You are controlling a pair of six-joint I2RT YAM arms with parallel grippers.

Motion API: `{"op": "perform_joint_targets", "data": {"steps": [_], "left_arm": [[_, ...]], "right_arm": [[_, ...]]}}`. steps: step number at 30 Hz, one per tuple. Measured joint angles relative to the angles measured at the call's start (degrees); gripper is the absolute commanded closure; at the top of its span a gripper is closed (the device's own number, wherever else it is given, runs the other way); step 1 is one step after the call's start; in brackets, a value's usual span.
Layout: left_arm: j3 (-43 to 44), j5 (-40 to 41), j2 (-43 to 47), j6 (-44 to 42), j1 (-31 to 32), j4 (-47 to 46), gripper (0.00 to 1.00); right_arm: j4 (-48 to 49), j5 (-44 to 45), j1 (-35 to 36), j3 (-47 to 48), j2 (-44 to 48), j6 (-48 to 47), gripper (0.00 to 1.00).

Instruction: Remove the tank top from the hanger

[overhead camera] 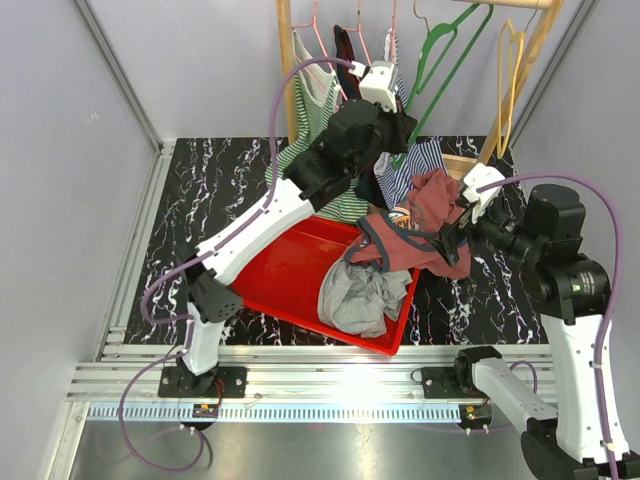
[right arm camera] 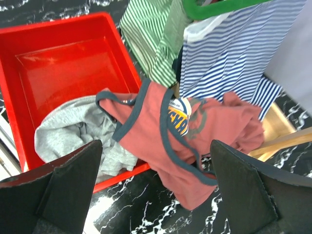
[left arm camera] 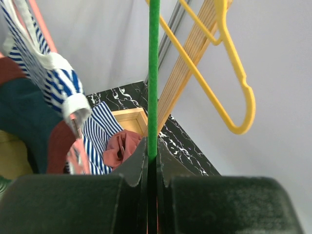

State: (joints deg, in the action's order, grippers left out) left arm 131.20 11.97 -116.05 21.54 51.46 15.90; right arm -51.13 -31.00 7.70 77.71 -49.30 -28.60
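Left end effector [left arm camera: 152, 163] pinches green hanger [left arm camera: 154, 73], moving it along | right end effector [right arm camera: 156, 146] spread above salmon tank top [right arm camera: 204, 131] draped over red bin [right arm camera: 63, 63] | blue-striped tank top [right arm camera: 234, 53] on hanger

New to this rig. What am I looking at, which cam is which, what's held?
Two robot arms stand at a table, each ending in a two-finger pincer. One picture comes from a fixed camera above and behind; the others from cameras on each wrist. On the table sits a red tray holding a grey garment; a reddish tank top drapes over its edge. The left pincer is shut on a green hanger. The right pincer hangs open above the tank top, holding nothing.
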Motion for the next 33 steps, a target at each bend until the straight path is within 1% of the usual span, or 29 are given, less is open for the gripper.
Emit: {"op": "perform_joint_targets", "data": {"steps": [7, 11, 17, 20, 23, 26, 29, 33], "left_arm": [[-7.0, -2.1, 9.1, -0.1, 0.0, 2.5, 1.0], [-11.8, -4.3, 13.1, -0.7, 0.0, 3.7, 1.0], [-24.3, -8.9, 22.1, -3.8, 0.1, 4.9, 1.0], [-31.3, -12.2, 28.0, -7.2, 0.0, 5.4, 1.0], [-37.3, -14.5, 34.4, -11.0, 0.1, 6.6, 1.0], [-42.3, -16.3, 40.8, -14.8, 0.1, 7.4, 1.0], [-47.1, -19.2, 47.6, -19.6, -0.1, 8.3, 1.0], [-51.5, -24.6, 54.5, -26.6, -1.6, 10.7, 1.0]], "right_arm": [[-3.5, -1.4, 0.0, 3.9, 0.5, -0.6, 0.0], [-7.3, -2.9, 0.0, 5.8, 0.7, -2.4, 0.0], [-12.5, -5.2, 0.0, 12.1, 0.2, -8.4, 0.0], [-15.2, -6.6, 0.0, 16.0, -0.7, -12.9, 0.0], [-17.4, -9.4, 0.0, 22.1, -3.9, -16.9, 0.0], [-17.7, -12.1, 0.0, 25.9, -6.7, -19.8, 0.01], [-17.7, -14.2, 0.0, 27.1, -8.8, -21.9, 0.0], [-17.9, -18.3, 0.0, 27.1, -11.3, -24.5, 0.0]]}}
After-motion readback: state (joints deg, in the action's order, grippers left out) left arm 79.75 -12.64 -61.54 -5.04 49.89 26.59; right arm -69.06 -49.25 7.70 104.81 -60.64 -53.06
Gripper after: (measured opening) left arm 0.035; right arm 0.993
